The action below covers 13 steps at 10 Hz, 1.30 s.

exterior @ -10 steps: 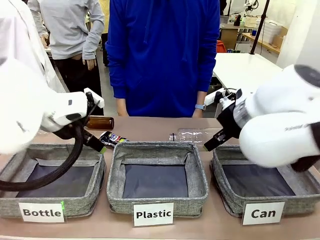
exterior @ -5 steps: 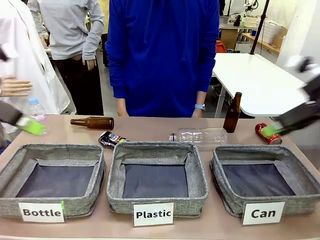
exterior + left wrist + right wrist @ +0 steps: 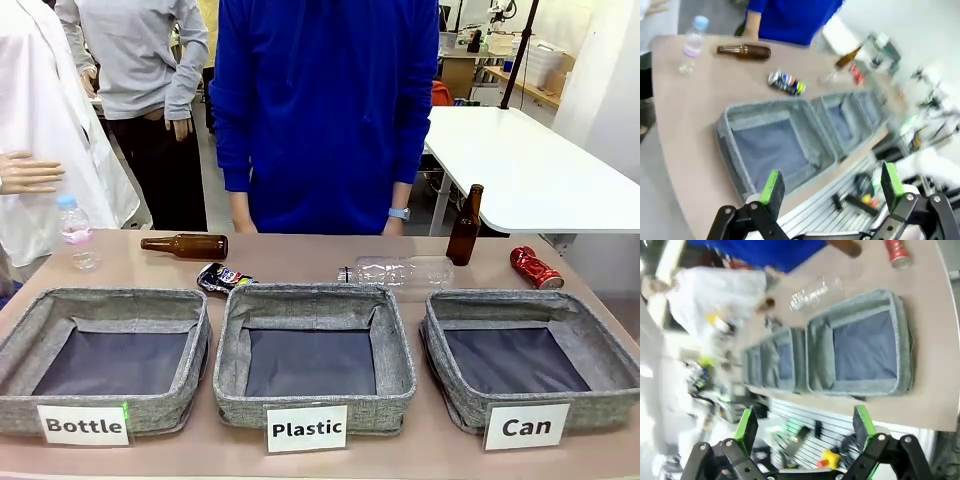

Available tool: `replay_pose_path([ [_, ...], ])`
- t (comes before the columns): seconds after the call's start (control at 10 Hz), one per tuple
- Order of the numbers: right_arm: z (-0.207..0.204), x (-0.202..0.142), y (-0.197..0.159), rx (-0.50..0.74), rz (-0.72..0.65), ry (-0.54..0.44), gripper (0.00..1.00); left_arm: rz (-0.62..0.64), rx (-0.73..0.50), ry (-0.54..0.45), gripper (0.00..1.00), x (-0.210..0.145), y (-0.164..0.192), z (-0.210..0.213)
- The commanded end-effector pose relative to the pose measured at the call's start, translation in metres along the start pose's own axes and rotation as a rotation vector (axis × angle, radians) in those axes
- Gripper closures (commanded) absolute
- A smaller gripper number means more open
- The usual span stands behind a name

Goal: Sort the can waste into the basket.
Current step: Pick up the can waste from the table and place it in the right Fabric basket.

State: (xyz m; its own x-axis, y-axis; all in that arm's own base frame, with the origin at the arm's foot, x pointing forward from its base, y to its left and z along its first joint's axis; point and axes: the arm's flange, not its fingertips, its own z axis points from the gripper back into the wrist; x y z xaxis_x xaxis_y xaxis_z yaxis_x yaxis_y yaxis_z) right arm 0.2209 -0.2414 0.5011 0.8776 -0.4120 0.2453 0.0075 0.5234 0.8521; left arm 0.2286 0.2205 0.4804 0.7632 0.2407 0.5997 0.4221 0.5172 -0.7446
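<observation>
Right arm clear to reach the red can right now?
Probably yes: red can lies alone on open table behind the Can basket, upright brown bottle well apart; right tool is open and empty.

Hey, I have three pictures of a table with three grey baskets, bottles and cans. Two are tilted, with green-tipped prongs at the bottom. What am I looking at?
It is a two-armed robot sharing a table with a person in blue. The level picture comes from a fixed camera on the robot's side. The tilted ones come from cameras on its wrists; the prongs are the left gripper and the right gripper, both open, holding nothing. On the table stand the Bottle basket, the Plastic basket and the Can basket. Behind them lie a brown bottle, a flattened black can, a clear plastic bottle and a red can; a second brown bottle and a small water bottle stand upright.
</observation>
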Motion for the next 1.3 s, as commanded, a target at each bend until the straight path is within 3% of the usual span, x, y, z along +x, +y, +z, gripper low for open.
replay_pose_path([
  [0.0, -0.002, 0.014, -0.027, 0.169, -0.060, -0.076, 0.00, 0.091, -0.134, -0.158, 0.00, -0.004, 0.014, -0.013],
  [0.1, 0.005, 0.012, -0.041, 0.181, -0.136, -0.174, 0.00, 0.117, -0.134, -0.203, 0.00, -0.005, 0.011, -0.019],
  [0.2, 0.003, 0.004, -0.024, 0.075, -0.068, -0.053, 0.00, 0.077, -0.062, -0.104, 0.00, -0.006, 0.015, 0.007],
  [0.9, -0.003, 0.002, -0.023, 0.067, -0.097, -0.049, 0.00, 0.077, -0.062, -0.104, 0.00, -0.006, 0.015, 0.007],
  [1.0, -0.018, 0.008, -0.006, -0.075, -0.074, -0.095, 0.00, 0.077, -0.062, -0.104, 0.00, -0.006, 0.015, 0.007],
  [1.1, -0.037, 0.019, 0.016, -0.323, -0.107, -0.213, 0.00, 0.077, -0.062, -0.104, 0.00, -0.006, 0.015, 0.007],
  [1.2, -0.057, 0.030, 0.040, -0.453, -0.054, -0.232, 0.00, 0.077, -0.062, -0.104, 0.00, -0.006, 0.015, 0.007],
])
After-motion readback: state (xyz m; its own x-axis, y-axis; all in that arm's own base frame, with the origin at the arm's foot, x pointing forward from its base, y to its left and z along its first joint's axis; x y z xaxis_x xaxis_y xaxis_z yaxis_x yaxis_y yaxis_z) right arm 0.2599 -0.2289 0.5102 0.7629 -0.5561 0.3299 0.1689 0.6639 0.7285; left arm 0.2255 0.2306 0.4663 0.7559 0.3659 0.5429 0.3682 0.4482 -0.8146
